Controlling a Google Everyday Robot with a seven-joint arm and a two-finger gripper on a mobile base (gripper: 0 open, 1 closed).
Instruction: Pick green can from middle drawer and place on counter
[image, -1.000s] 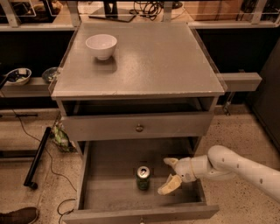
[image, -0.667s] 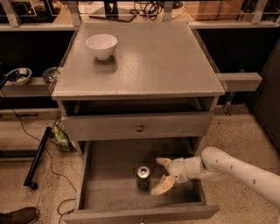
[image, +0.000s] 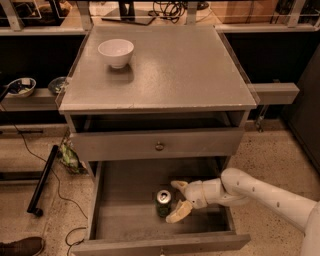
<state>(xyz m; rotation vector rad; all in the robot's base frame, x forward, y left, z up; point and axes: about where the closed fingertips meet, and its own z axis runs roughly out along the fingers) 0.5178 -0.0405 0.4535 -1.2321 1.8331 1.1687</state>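
Note:
The green can (image: 163, 203) stands upright on the floor of the open middle drawer (image: 125, 200), silver top up. My gripper (image: 176, 200) reaches in from the right on a white arm. Its two pale fingers (image: 176, 213) are spread apart, one behind and one in front of the can's right side, just beside the can. The counter (image: 170, 70) is the square grey cabinet top above.
A white bowl (image: 116, 52) sits at the counter's back left. A closed drawer front with a brass knob (image: 159, 146) is above the open drawer. Grey shelves flank the cabinet; bowls (image: 20, 86) lie on the left one. A black pole (image: 42, 180) leans at the left.
My gripper has moved left inside the drawer, from well right of the can to right beside it, with fingers open. The can has not moved.

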